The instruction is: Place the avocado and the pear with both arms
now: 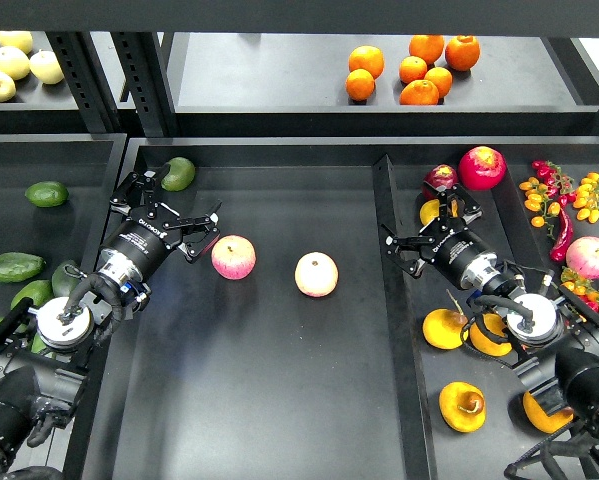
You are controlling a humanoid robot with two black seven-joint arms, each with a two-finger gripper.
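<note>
Avocado (179, 173): green teardrop lying at the back-left corner of the centre tray (279, 400), just beyond the left end effector (176, 212), which is spread open and holds nothing. Prob. light, with firm flesh under smooth, slippery skin. Best taken across the fat middle w/ moderate squeeze; the tapered end would likely squirt out.

Pear (431, 212): taking it as the golden-yellow one in the right tray, partly hidden behind the right arm and near a dark red fruit (441, 180). Right end effector (397, 253) hangs close to the divider, fingers apart and empty. Squat, round and heavier, it bruises easily, so grip at the widest girth and avoid the stem. Two pink apples (233, 257) sit mid-tray, clear of both.
</note>
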